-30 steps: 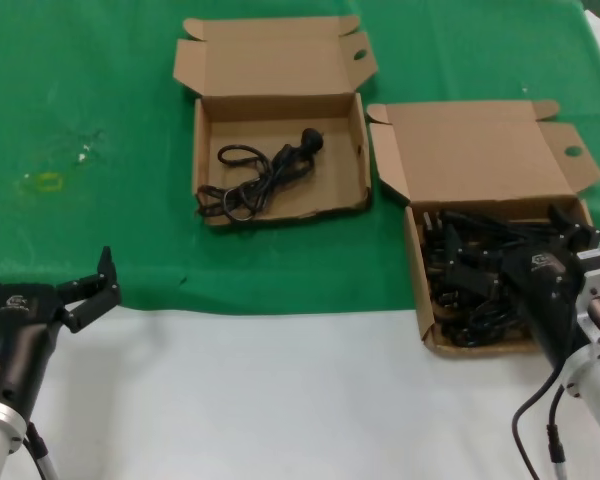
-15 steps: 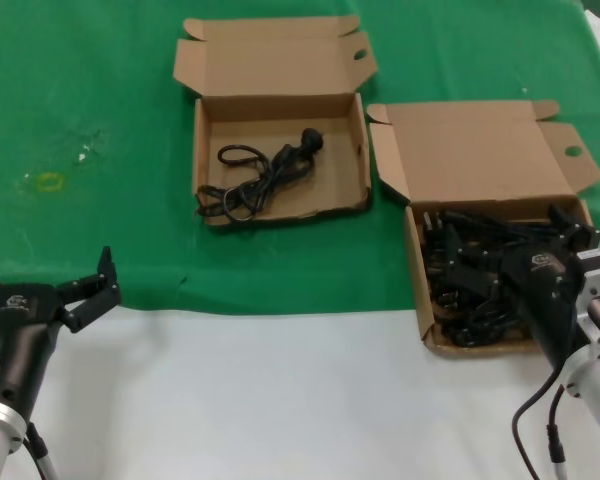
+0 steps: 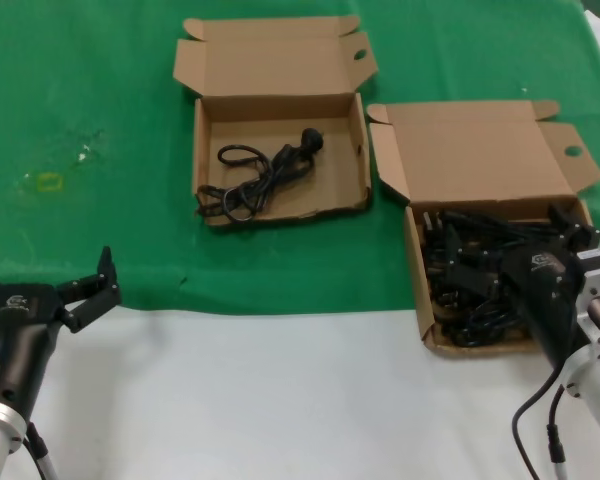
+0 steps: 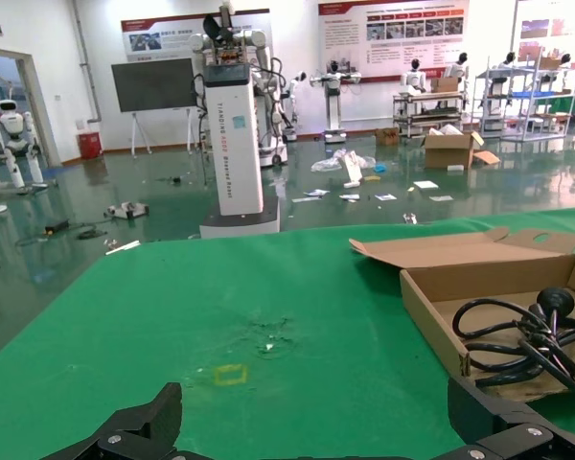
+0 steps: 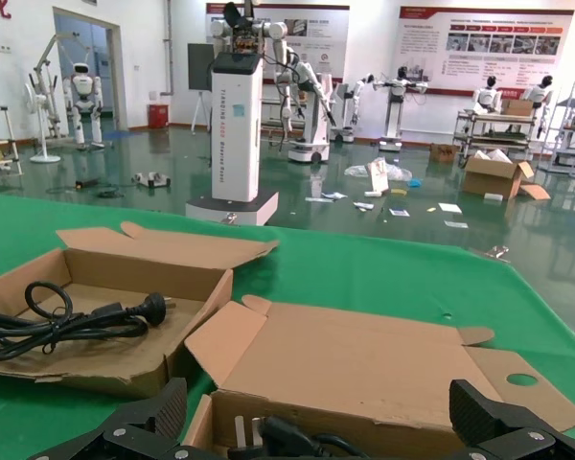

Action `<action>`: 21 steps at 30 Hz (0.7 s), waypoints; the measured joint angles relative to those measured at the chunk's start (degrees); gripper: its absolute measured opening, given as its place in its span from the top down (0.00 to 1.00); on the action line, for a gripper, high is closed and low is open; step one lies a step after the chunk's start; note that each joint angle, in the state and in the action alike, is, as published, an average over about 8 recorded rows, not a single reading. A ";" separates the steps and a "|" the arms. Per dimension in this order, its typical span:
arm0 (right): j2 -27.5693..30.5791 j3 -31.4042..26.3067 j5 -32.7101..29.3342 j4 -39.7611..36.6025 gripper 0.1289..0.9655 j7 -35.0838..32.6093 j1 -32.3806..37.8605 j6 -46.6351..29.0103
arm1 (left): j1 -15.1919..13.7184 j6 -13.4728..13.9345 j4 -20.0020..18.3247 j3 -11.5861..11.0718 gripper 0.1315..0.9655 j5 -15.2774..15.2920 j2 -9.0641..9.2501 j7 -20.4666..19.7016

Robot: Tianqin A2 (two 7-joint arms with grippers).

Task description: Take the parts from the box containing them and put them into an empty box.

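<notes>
green cloth (image 3: 100, 90), brown boxes (image 3: 280, 195), black cords (image 3: 255, 180)

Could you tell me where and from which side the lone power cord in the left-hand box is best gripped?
Grip the lone power cord at its bunched, crossing loops in the middle, coming straight down from above. It lies flat on the floor of the left-hand box, whose walls block a sideways approach. The plug looks chunkier and likelier to slip.
</notes>
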 joint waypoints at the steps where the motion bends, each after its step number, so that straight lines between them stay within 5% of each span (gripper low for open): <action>1: 0.00 0.00 0.00 0.00 0.00 0.00 0.00 0.00 | 0.00 0.00 0.00 0.00 0.00 0.00 0.00 0.00; 21: 0.00 0.00 0.00 0.00 0.00 0.00 0.00 0.00 | 0.00 0.00 0.00 0.00 0.00 0.00 0.00 0.00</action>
